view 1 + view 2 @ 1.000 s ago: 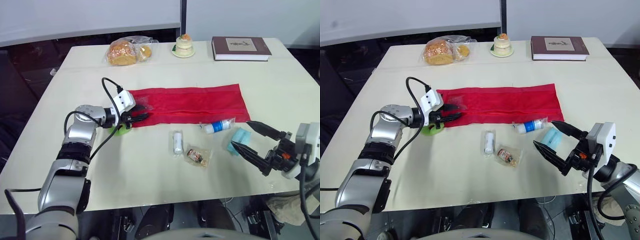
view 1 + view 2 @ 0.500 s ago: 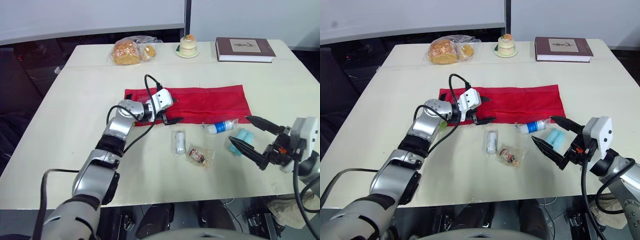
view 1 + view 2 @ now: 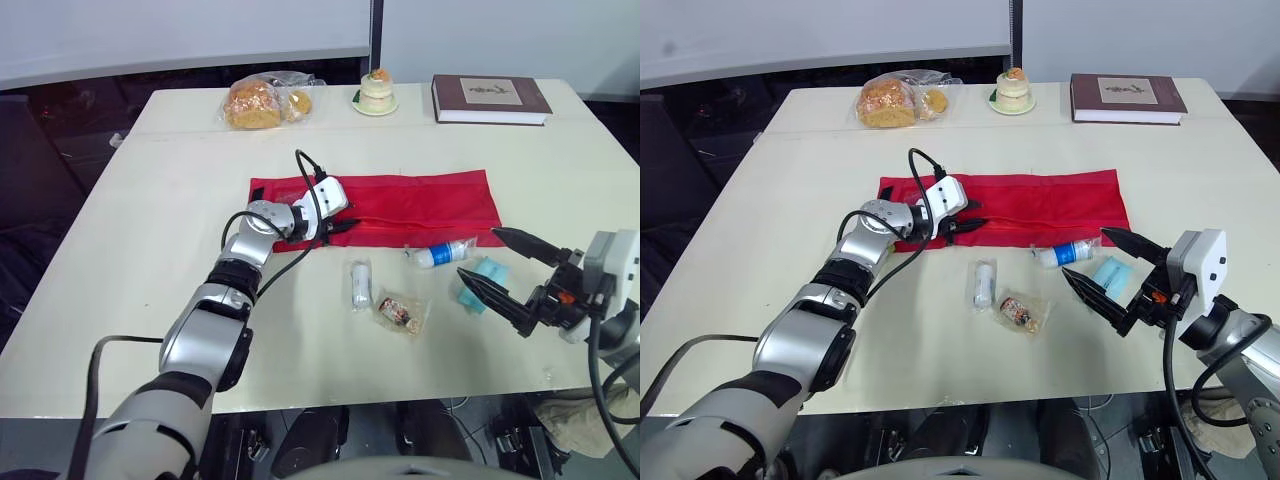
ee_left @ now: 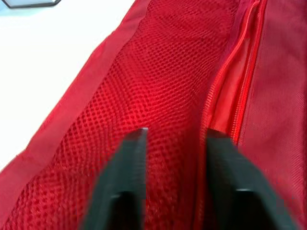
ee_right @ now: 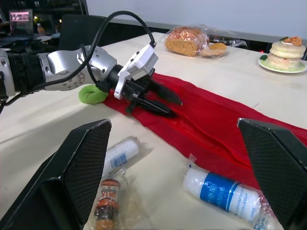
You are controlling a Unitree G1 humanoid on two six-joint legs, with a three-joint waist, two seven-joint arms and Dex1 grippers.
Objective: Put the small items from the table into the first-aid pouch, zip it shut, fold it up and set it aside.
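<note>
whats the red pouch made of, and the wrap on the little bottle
Pouch: soft matte red fabric, apparently; an open-weave mesh panel shows, with a sewn zipper beside it. Bottle wrap: probably thin clear plastic film, glossy and crinkled, the blue label showing through.

We see a pale cream worktop (image 3: 150, 250), two slabs meeting at a seam near the far side. Behind it is a white wall (image 3: 180, 30), split by a dark vertical strip (image 3: 376, 40). Dark floor (image 3: 40, 180) off the left edge. What looks like a dark chair (image 5: 88, 28) stands there. Light is even, with soft glare on the surface.
</note>
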